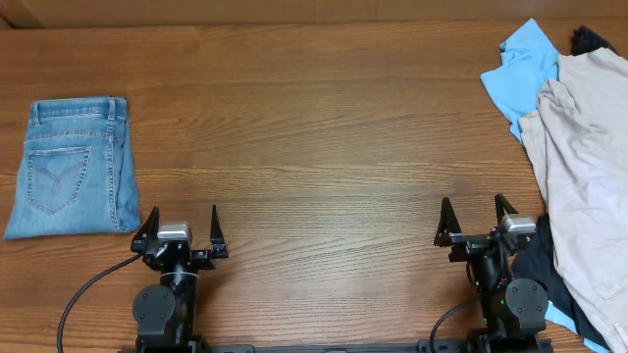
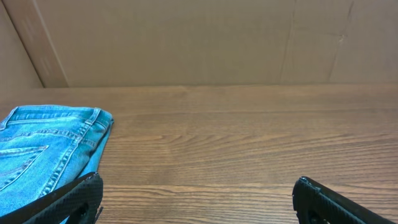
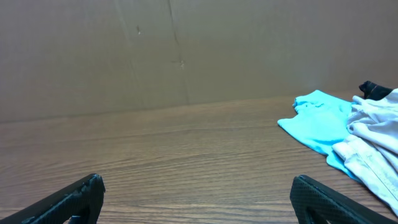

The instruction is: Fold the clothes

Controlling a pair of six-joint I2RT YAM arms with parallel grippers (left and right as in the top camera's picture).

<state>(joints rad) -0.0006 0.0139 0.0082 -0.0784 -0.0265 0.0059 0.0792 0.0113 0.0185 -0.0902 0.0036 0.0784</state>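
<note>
The left gripper [image 1: 184, 218] sits at the near edge of the brown wooden table [image 1: 314, 127], its two black fingers spread wide with nothing between them. The right gripper [image 1: 473, 208], also at the near edge, is just as wide apart and empty. The folded pair of faded light-blue denim jeans [image 1: 74, 167] lies to the left of the left gripper and a little farther, near the table's left edge, with a stitched back pocket facing up. The overhead view shows the whole folded rectangle. The left wrist view catches only its right part, waistband at the far end, plus a tan cardboard wall [image 2: 186, 43] behind the table. At the far right, a crumpled smooth sky-blue shirt [image 1: 525, 69] touches a large beige garment [image 1: 589, 147] that runs down the right edge. Only the overhead view shows dark cloth [image 1: 535, 270] under that garment, just beside the right arm.
</note>
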